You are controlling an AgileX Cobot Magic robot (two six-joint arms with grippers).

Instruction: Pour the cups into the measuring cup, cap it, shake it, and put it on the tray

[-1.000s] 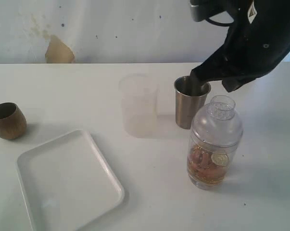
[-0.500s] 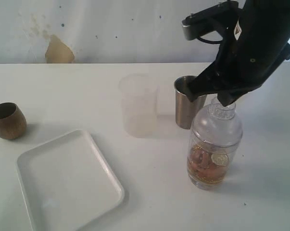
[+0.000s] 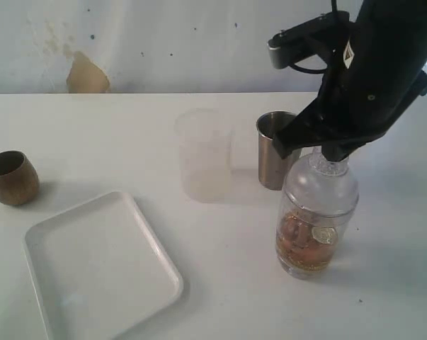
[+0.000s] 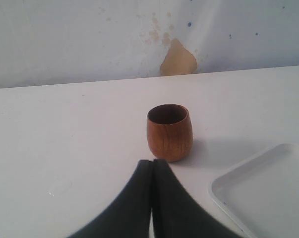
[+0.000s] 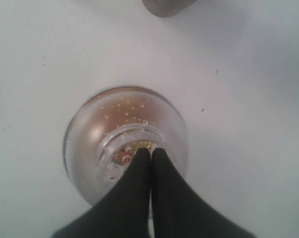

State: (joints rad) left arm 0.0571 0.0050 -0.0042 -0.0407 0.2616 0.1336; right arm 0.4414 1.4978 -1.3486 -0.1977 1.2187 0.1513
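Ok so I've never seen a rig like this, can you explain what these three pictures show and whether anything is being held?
It's a two-armed robot at a table. One picture comes from a camera off the arms; the others from a camera on each wrist. The left claw is shut and empty, facing a wooden cup. The right claw, shut, holds nothing, poised over the capped measuring cup of brown liquid. A steel tumbler, frosted cup and white tray stand nearby.

Vessels on the counter (image 3: pixel 128 120): four.
- One brown wooden cup (image 3: pixel 11 177).
- One brushed-steel tumbler (image 3: pixel 272 157).
- One frosted translucent cup (image 3: pixel 204 154).
- One clear measuring cup (image 3: pixel 314 227).

Lids: one clear dome lid (image 3: pixel 319 185).

Trays: one white tray (image 3: pixel 100 265).

Pincers: two, comprising one left pincer (image 4: pixel 151 162) and one right pincer (image 5: pixel 150 150).
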